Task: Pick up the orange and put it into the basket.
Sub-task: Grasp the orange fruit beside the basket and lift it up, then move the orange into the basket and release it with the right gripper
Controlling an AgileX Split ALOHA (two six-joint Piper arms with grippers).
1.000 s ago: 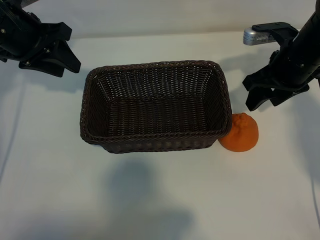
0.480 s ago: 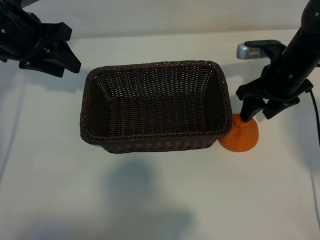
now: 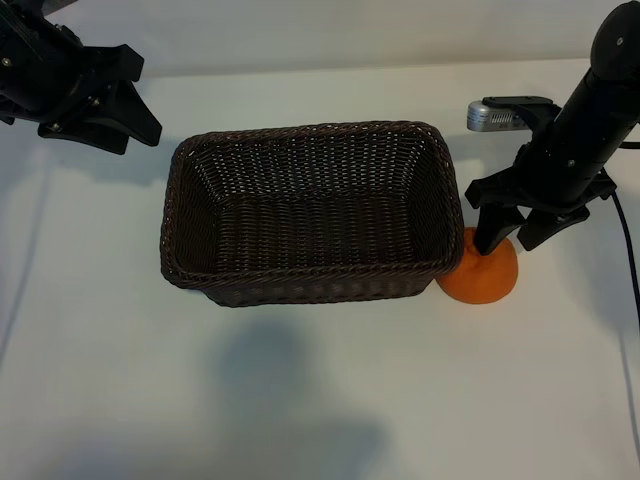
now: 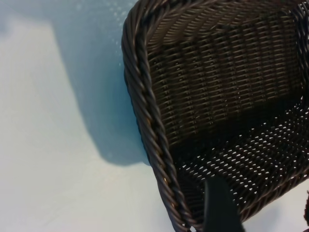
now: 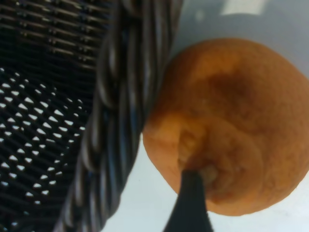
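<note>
- While I watch from the exterior camera, my left pincer hangs at the far left, above the white tabletop, well apart from the orange. Its two black fingers stand apart and nothing is between them.
- From the left wrist camera I see one dark fingertip of this pincer in front of a rounded corner of the basket; the fingertip does not touch the wicker, as far as I can tell.
- At the middle of the tabletop stands the dark brown basket, a woven rectangle with a braided rim. I see only wicker weave on its floor.
- Just beside the right front corner of the basket sits the orange, on the tabletop and outside the basket. In the right wrist camera the orange lies against the braided rim, or very close to it; I cannot tell if they really touch.
- Over the orange is my right pincer, pointing steeply down from the black arm at the right. Its fingers are spread apart; one finger stands over the knobbly stem end, the other is at the far right side of the fruit. They are not clamped on it.
- In the right wrist camera one dark fingertip is right at the bumpy stem end.
</note>
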